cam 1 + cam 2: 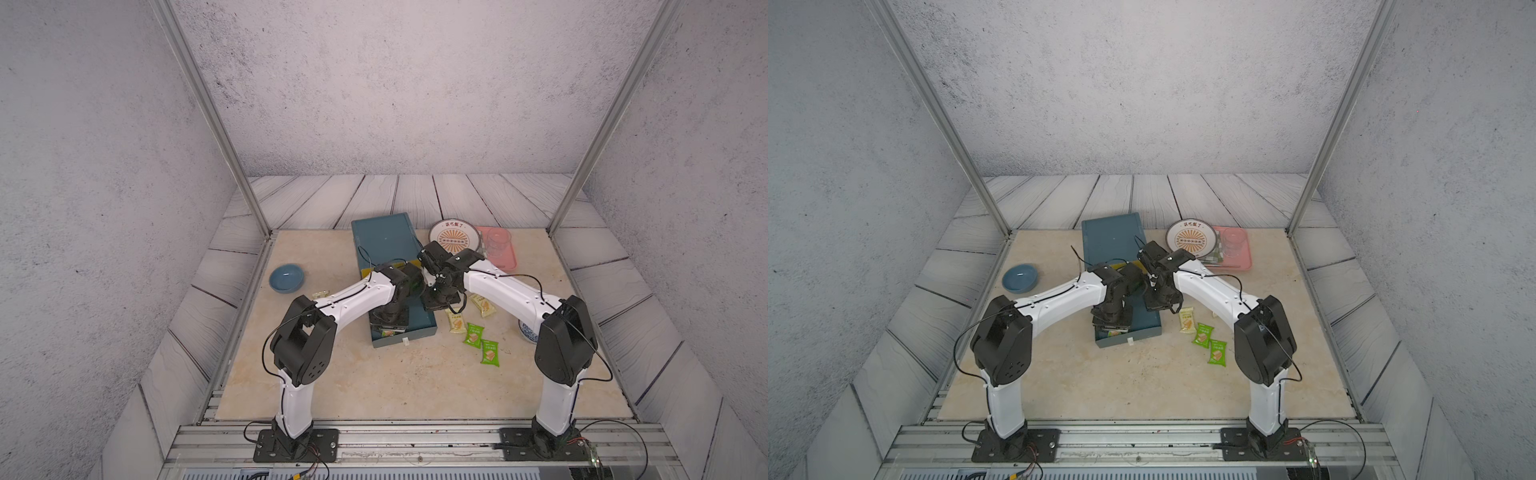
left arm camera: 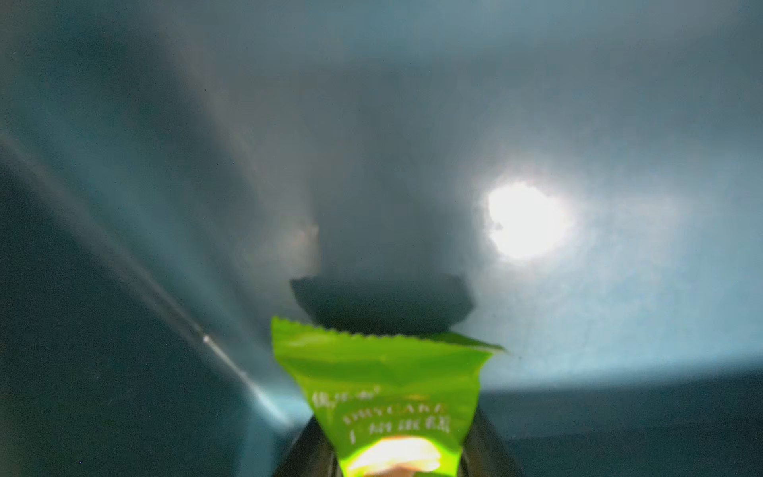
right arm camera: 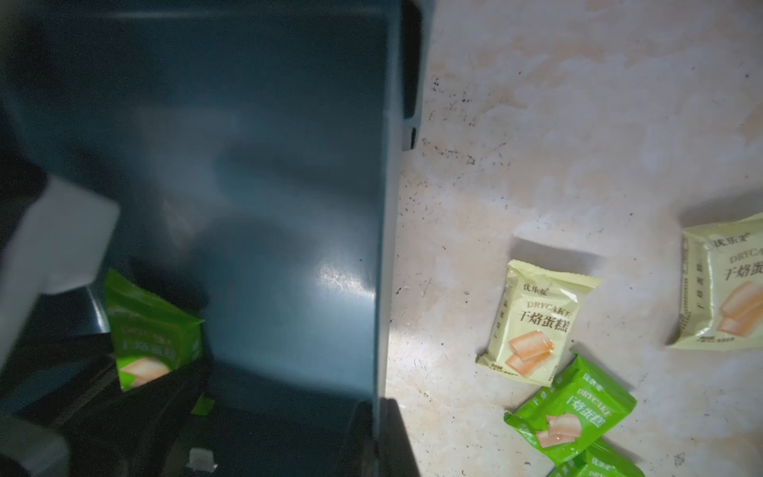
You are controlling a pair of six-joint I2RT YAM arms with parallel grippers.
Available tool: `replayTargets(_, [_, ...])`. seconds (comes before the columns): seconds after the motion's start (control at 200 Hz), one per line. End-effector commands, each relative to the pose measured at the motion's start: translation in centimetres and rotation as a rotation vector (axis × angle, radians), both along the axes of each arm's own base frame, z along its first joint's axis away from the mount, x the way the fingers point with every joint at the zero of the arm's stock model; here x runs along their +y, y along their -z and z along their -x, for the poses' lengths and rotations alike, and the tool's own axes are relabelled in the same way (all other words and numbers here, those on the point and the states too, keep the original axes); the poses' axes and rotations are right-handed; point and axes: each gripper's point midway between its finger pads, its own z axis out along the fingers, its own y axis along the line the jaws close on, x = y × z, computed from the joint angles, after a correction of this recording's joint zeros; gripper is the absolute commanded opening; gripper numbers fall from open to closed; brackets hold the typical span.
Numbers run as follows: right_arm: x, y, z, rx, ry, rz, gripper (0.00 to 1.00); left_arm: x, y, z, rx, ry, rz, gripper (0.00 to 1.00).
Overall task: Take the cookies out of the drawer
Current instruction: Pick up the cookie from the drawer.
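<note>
Both wrist views show the grip itself: the fingers of the left gripper point(image 2: 396, 450) pinch a green packet point(image 2: 384, 371), which sticks up between them against the blurred teal inside of the drawer point(image 2: 165, 206). The right wrist view catches that packet from the side, low at the drawer's near end. It also adds what lies outside the wall: a pale yellow packet point(image 3: 536, 326), a second pale yellow packet point(image 3: 722, 285) and loose green packets point(image 3: 574, 413), all flat on the table point(image 3: 578, 144) to the right of the drawer. The same view shows the right gripper point(image 3: 377, 437) closed tight on the drawer's right side wall, one finger inside and one outside. In both top views the wrists hide the fingers, and only a sliver of the held packet shows under the left one. A top view alone shows a third pale yellow packet point(image 1: 320, 294) peeking out beside the left forearm, near a blue bowl point(image 1: 286, 277). Both arms rise from bases at the table's near edge, elbows high, forearms slanting inward so that the wrists nearly meet over the open drawer. The left wrist bends down into its near end, the right over its right wall.
</note>
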Motion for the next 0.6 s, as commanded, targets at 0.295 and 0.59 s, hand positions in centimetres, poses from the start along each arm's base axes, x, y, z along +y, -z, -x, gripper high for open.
replayTargets(0.295, [0.8, -0.7, -0.1, -0.013, -0.009, -0.035, 0.00, 0.5, -5.9, -0.9, -0.103, 0.055, 0.032, 0.38])
replayTargets(0.59, [0.7, -0.6, -0.2, -0.014, -0.004, -0.028, 0.00, 0.6, -11.8, -1.2, -0.187, 0.060, 0.112, 0.38])
